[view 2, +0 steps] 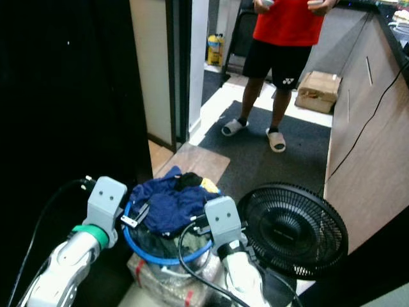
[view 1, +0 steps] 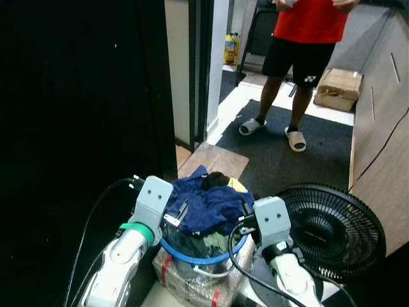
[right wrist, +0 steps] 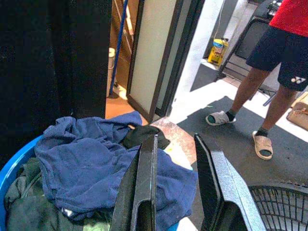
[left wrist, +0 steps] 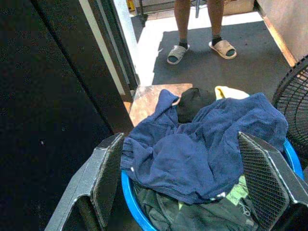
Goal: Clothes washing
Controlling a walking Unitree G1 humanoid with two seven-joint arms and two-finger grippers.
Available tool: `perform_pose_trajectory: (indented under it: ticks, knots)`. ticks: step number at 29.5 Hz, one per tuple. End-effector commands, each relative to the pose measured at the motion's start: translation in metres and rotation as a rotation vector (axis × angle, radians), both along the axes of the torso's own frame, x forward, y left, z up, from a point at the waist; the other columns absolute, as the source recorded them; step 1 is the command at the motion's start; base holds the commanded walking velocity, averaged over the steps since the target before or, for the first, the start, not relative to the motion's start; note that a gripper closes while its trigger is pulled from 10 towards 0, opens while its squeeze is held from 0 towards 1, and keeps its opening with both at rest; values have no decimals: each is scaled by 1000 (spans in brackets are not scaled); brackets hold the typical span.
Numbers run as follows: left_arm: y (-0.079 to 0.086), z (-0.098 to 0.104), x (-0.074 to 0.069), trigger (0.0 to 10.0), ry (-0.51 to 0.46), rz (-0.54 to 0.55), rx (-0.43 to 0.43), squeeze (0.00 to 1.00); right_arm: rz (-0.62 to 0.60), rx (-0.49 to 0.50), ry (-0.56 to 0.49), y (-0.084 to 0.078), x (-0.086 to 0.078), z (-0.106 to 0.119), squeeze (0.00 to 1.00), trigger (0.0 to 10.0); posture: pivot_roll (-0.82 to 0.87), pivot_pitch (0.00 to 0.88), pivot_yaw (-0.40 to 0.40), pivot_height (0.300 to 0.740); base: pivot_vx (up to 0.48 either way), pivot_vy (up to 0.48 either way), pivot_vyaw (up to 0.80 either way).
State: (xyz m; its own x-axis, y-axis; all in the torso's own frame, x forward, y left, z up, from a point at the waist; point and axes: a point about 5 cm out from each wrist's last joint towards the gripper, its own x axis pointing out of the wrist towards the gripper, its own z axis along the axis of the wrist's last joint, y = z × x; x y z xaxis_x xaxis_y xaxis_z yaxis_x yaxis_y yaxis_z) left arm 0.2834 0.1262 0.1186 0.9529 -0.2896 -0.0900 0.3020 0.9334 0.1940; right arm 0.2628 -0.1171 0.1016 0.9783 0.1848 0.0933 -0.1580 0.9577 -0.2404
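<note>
Blue basket (view 1: 192,257) — heaped clothes (view 1: 211,204)

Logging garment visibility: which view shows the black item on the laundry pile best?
The left wrist view: the black garment lies unobstructed at the far edge of the navy cloth. The eye views show it small; in the right wrist view it sits just behind the gripper's fingers.
</note>
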Motion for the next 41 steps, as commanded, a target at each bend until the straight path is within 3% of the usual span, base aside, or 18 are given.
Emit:
perform_pose_trajectory:
  ticks: [1, 41]
  knots:
    - [1, -7, -3, 10000, 24, 0, 8, 0, -8, 3, 18, -1, -2, -4, 0, 10000, 54, 0, 61, 650, 0, 0, 0]
    - [-1, -4, 0, 10000, 15, -3, 3, 0, -10, 17, 1, -1, 0, 0, 0, 10000, 55, 0, 67, 534, 0, 0, 0]
